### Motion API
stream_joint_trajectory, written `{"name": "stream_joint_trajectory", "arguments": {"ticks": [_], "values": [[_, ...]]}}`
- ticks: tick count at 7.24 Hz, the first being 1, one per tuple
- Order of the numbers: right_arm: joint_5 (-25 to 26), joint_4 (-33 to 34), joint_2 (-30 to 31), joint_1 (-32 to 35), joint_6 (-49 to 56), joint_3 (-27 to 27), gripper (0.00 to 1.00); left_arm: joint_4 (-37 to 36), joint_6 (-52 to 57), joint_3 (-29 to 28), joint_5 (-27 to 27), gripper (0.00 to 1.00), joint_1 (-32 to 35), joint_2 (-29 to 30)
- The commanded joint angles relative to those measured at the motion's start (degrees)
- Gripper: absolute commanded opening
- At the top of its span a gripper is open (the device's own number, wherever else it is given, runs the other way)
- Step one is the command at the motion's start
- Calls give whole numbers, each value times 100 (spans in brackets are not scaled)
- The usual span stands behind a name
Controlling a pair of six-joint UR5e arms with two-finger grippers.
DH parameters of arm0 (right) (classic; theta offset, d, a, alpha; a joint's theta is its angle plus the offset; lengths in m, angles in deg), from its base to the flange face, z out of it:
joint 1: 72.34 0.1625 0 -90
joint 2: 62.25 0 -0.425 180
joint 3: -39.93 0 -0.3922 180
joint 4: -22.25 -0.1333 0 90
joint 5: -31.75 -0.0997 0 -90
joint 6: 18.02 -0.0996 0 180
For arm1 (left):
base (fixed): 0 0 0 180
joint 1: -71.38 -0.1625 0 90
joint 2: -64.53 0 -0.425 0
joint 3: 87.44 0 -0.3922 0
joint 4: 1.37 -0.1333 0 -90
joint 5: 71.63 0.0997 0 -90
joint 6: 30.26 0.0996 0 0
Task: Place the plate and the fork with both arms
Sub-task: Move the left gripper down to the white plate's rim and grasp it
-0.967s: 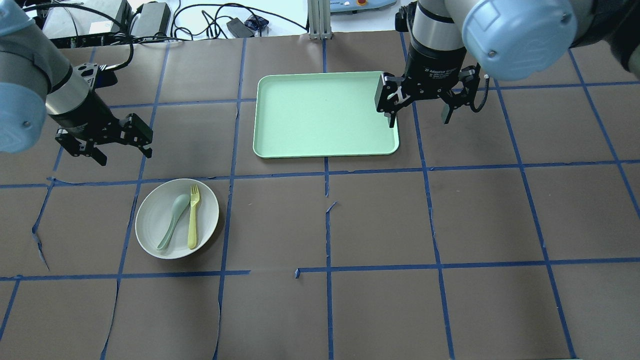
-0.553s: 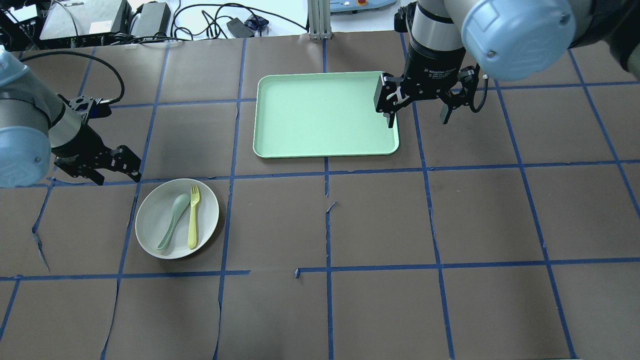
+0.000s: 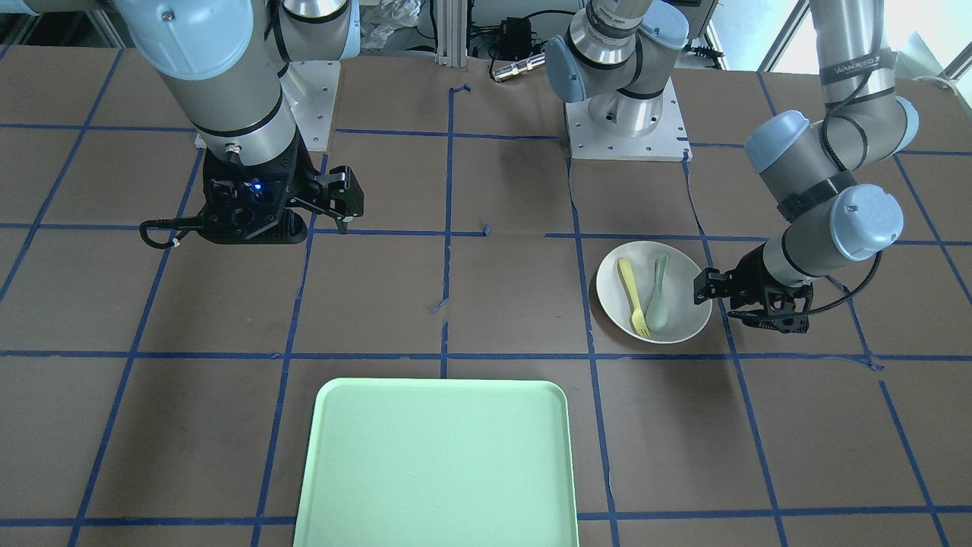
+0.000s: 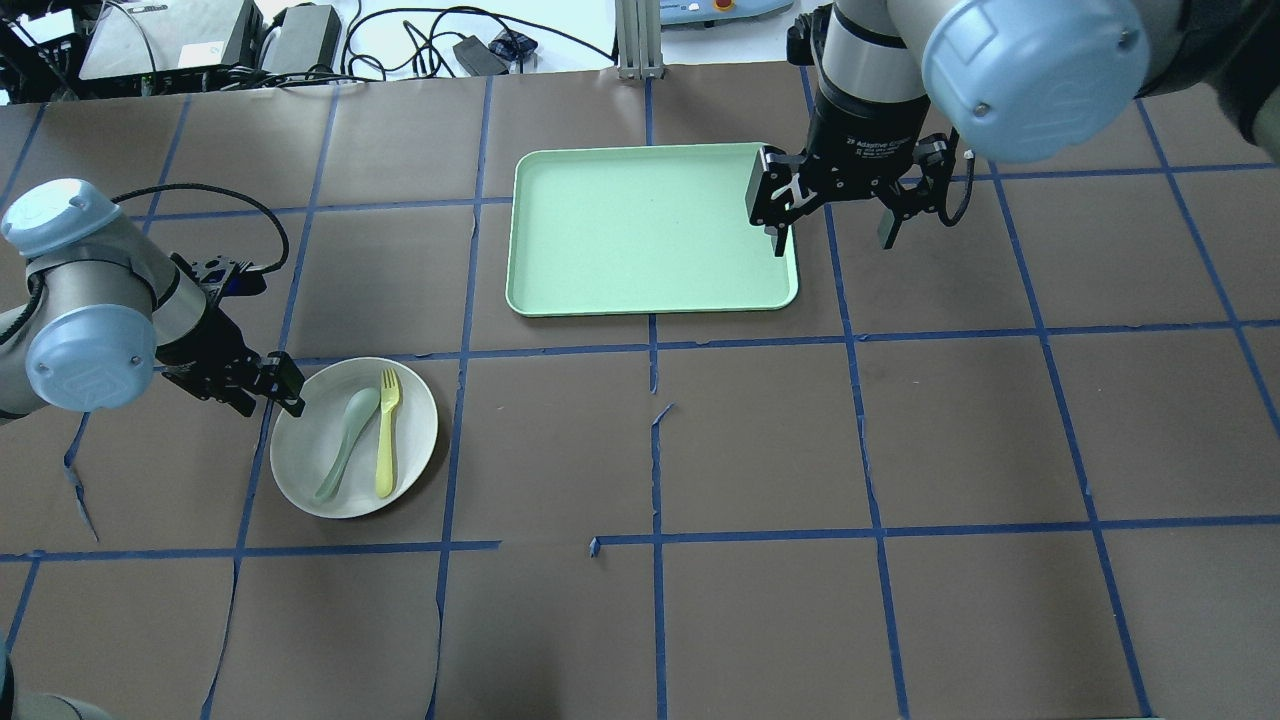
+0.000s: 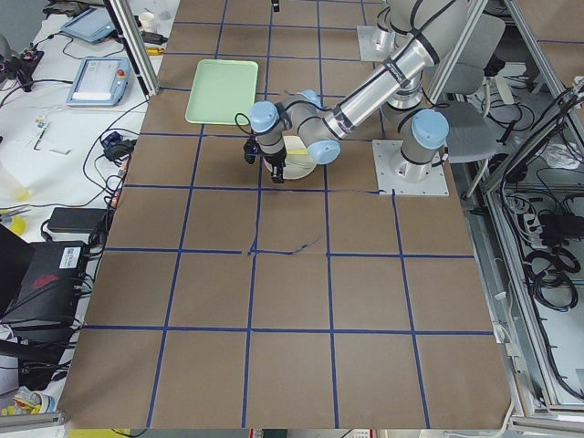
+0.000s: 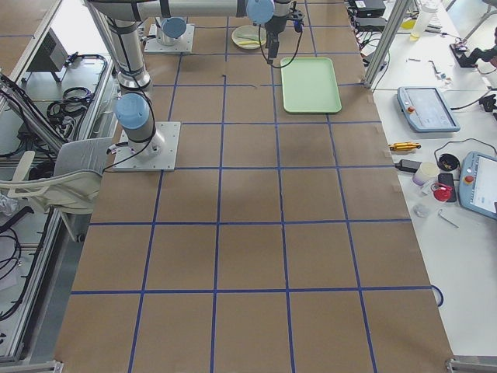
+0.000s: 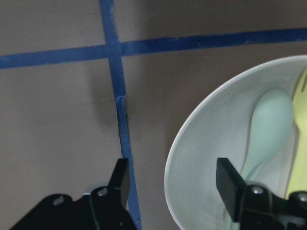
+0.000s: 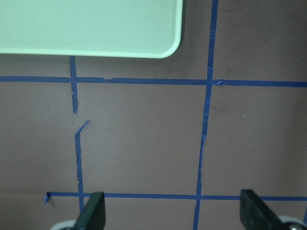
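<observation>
Overhead exterior view, judged as an early stage of the task: nothing looks placed yet. The left arm [image 4: 90, 330] enters from 9 o'clock and reaches low toward the plate. The right arm [image 4: 1030, 60] comes in from 1 o'clock. A mint-green tray [image 4: 640, 230], probably the destination, lies with nothing on it at 12 o'clock on the surface.

The round off-white plate [image 4: 310, 450] sits at 8 o'clock, well apart from the tray. Inside it lie a pale green spoon [image 4: 345, 440] and, just beside it on the 3 o'clock side, the yellow fork [image 4: 386, 440], tines pointing to 12 o'clock.

The left fingers [image 7: 226, 184] are apart and straddle the plate's rim at its 10 o'clock edge, one over the plate and one outside it. They have not closed. The right fingers [image 4: 778, 240] are spread wide, hold nothing, and hang above the bare surface, clear of the tray.

Left to do, by my reading: grip the rim, carry the plate over, and set down the fork with the other arm.

The room is a lab, with benches, cables [image 4: 420, 40] and a touchscreen controller [image 6: 423, 109] around the edges. The surface [image 4: 760, 440] is covered in brown paper. Blue tape [image 4: 860, 430] divides it into squares, torn in places near the centre.
</observation>
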Motion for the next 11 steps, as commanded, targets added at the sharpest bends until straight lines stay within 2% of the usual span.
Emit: {"name": "stream_joint_trajectory", "arguments": {"ticks": [1, 2, 4, 5, 6, 9, 11], "values": [[23, 9, -5, -7, 13, 5, 100, 25, 59, 9, 4, 69, 0, 108], [5, 0, -5, -7, 4, 5, 100, 34, 59, 10, 12, 64, 0, 152], [-12, 9, -5, -7, 13, 5, 100, 34, 67, 10, 3, 45, 8, 266], [-4, 9, -13, -7, 13, 5, 100, 34, 102, 10, 4, 18, 9, 284], [23, 9, -14, -7, 13, 5, 100, 78, 85, 1, 12, 0, 52, 310], [49, 9, -14, -7, 22, 5, 100, 386, 85, -104, 4, 0, 44, 275], [58, 9, -14, -7, 31, 5, 100, 735, 329, -436, -14, 0, -53, 249]]}}
